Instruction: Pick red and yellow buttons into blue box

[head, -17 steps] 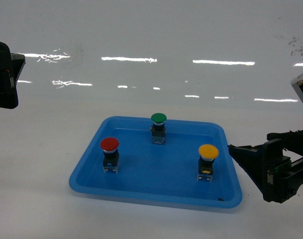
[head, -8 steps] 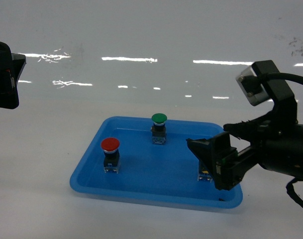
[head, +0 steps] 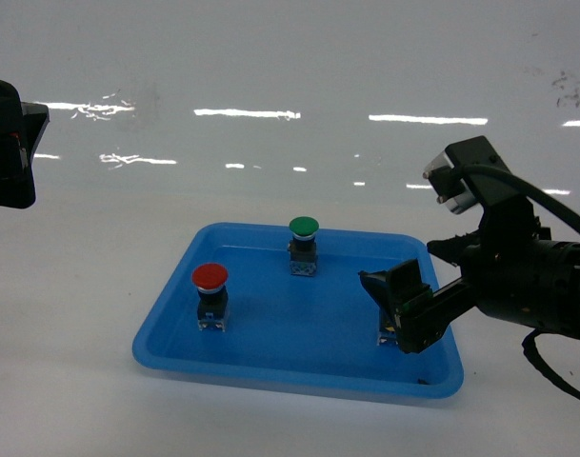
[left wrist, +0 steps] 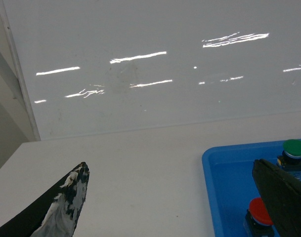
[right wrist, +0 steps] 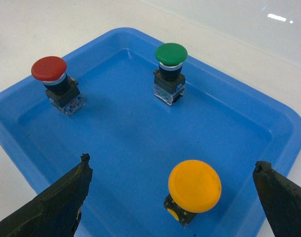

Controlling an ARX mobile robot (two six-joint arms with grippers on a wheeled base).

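All three buttons, red (right wrist: 49, 68), green and yellow (right wrist: 194, 185), are sitting in the tray (right wrist: 269, 116); nothing's boxed, and the right tool (right wrist: 172, 197) is hanging wide around yellow.

The shallow blue plastic tray (right wrist: 269, 116) looks smooth and glossy — so do the red (right wrist: 49, 68), yellow (right wrist: 194, 185) and green (right wrist: 171, 53) plastic button caps (clear-sided bases); the white tabletop (head: 99, 286) is matt.
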